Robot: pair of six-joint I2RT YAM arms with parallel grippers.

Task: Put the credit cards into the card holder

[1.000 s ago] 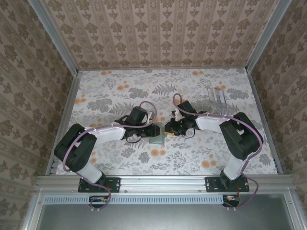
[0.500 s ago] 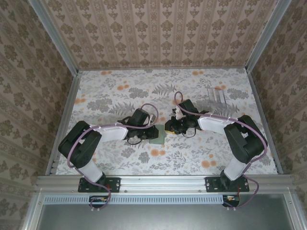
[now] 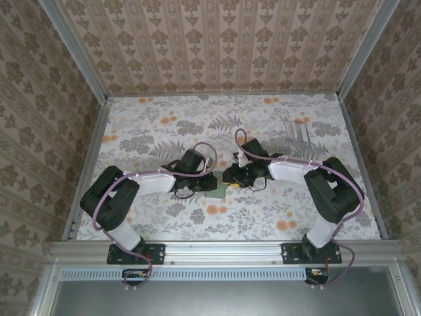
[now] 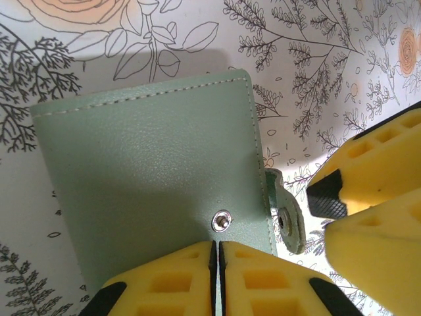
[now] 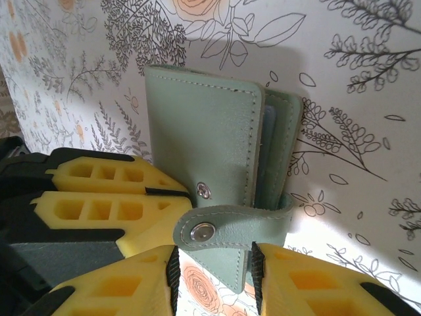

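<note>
The left tool covers one edge of the card holder.

The card holder looks like matt sage-green leather, finely grained, with stitched edges. Its snap stud is shiny metal. The left end effector and right end effector are matt yellow moulded plastic with dull black tips. The bench has a smooth printed floral covering.
</note>
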